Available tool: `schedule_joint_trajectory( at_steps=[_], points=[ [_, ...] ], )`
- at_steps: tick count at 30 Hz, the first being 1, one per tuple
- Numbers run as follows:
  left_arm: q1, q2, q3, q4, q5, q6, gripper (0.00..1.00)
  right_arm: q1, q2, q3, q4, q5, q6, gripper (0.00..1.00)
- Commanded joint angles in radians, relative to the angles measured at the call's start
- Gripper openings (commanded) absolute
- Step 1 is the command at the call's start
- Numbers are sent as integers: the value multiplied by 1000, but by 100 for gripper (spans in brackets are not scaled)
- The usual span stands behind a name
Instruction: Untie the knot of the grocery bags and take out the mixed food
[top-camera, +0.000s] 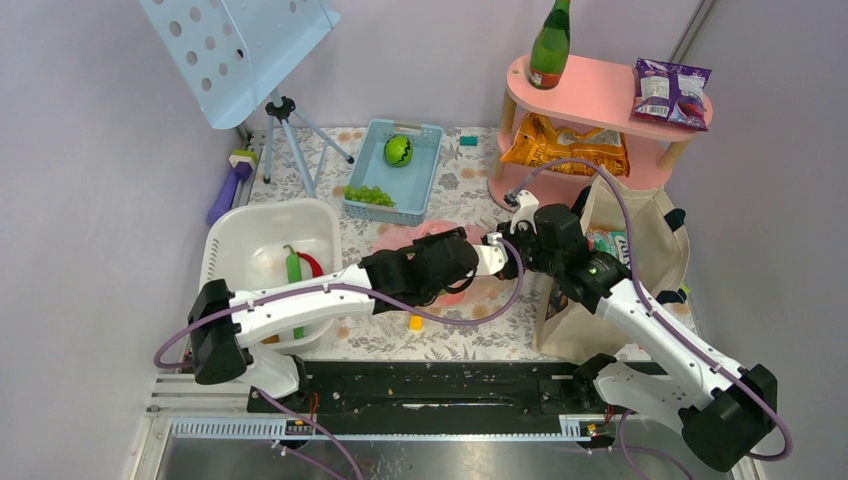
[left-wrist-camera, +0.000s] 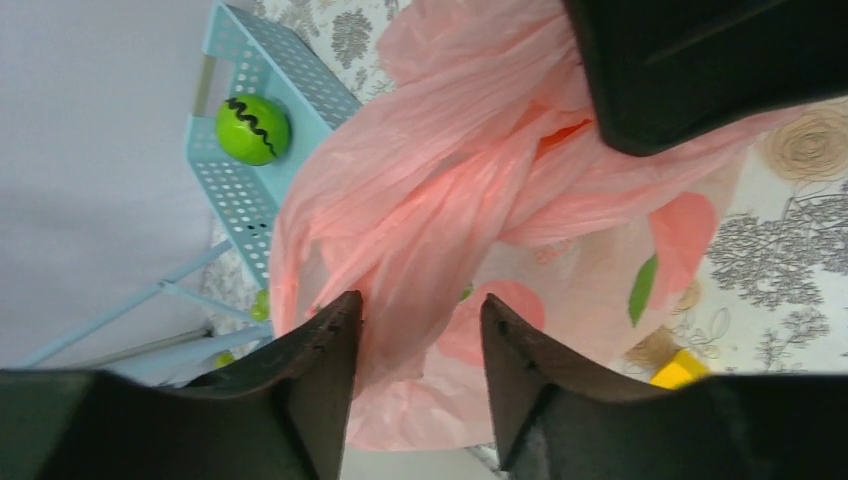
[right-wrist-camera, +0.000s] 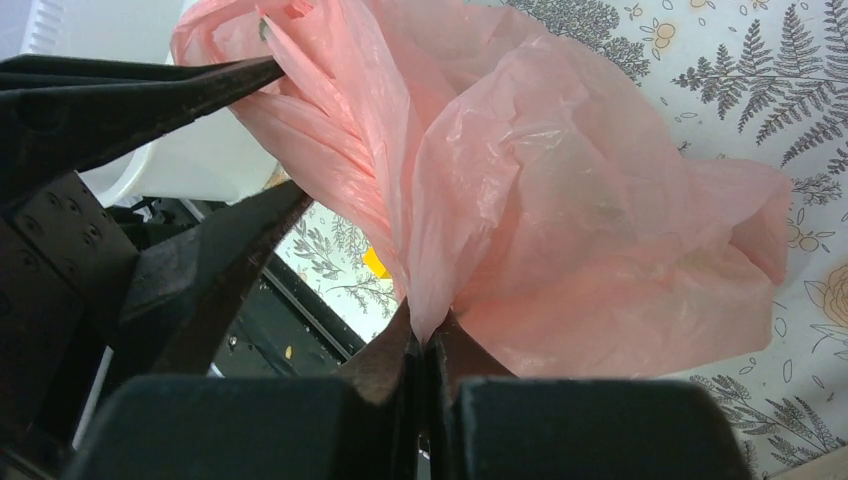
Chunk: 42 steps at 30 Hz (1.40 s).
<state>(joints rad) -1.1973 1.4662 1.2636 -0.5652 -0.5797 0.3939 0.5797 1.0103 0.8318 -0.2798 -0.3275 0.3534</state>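
At the middle of the flower-printed table (top-camera: 460, 190) the pink bag (right-wrist-camera: 560, 230) lies crumpled between the two arms. What it holds cannot be made out through the film. The right gripper (right-wrist-camera: 430, 335) is closed tight on a pinch of its plastic. The left gripper (left-wrist-camera: 418, 310) stands roughly half open, its fingers to either side of a twisted strand of the same bag; the upper finger touches the strand.

The canvas tote (top-camera: 650, 255) stands at the right, just beside the right arm, with a colourful packet (top-camera: 605, 240) showing at its mouth.

The white basin (top-camera: 225, 250) at the left holds one green vegetable (top-camera: 293, 268) and one red vegetable (top-camera: 312, 262). The blue basket (top-camera: 425, 165) behind the bag holds one green ball (top-camera: 398, 150) and one bunch of grapes (top-camera: 368, 195).

The pink shelf (top-camera: 595, 85) carries one green bottle (top-camera: 550, 45) and a purple crisp packet (top-camera: 672, 92) on top, with orange packets (top-camera: 565, 148) below, their number unclear.

One yellow block (top-camera: 415, 322) lies near the pink bag.

That makes two bags, one basin and one basket.
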Motion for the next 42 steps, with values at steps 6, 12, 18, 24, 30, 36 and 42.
schedule_joint_trajectory(
  at_steps=[6,12,18,24,30,36,42],
  points=[
    [1,-47,-2,93,-117,49,9,-42,-42,-4,-7,49,-5,0],
    [20,-87,-41,115,-122,19,0,-75,-58,-6,-27,58,-9,0],
    [66,-157,-56,111,-86,-70,0,-103,-78,-11,-54,110,-18,0],
    [205,-292,-83,77,38,-256,0,-164,-111,-3,-110,149,-56,0],
    [415,-428,-157,135,336,-442,0,-185,-97,9,-110,135,-37,0],
    [475,-477,-190,173,486,-476,0,-185,-123,46,-117,111,-23,31],
    [493,-473,-203,172,549,-500,0,-184,-201,101,-128,27,-57,85]
  ],
)
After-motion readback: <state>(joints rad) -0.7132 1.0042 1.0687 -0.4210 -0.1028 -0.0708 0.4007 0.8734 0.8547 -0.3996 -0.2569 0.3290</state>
